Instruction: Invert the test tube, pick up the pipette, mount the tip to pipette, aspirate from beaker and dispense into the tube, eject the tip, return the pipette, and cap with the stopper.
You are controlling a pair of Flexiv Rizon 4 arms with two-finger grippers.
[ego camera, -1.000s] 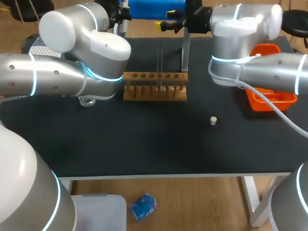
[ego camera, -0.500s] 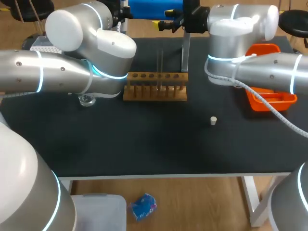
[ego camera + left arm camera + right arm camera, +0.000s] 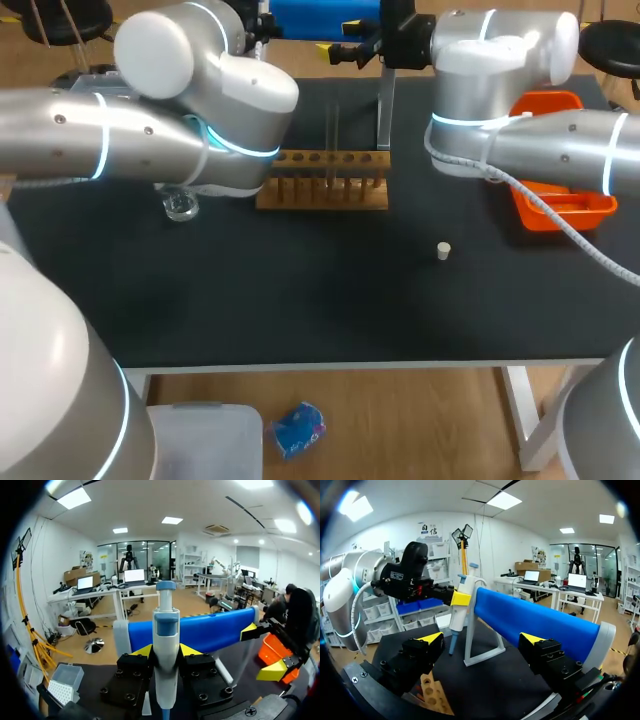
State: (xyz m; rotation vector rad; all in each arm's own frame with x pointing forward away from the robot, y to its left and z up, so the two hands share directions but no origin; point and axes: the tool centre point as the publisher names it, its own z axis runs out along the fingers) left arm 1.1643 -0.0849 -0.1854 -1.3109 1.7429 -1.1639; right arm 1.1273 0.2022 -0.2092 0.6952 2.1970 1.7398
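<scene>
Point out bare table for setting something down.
The widest bare patch is the front strip between the rack and the near edge of the table, left of the stopper. A smaller one lies between stopper and orange tray. The back is crowded: rack, beaker, stand, left arm and right arm.

The left arm (image 3: 200, 100), holding the pipette (image 3: 165, 645), has slid along the back of the table toward the middle. Its big joint now covers the left end of the wooden rack (image 3: 335, 180). The glass beaker (image 3: 181, 206) near the left edge was half hidden and now shows. The right arm (image 3: 500, 60) has moved a little left.
</scene>
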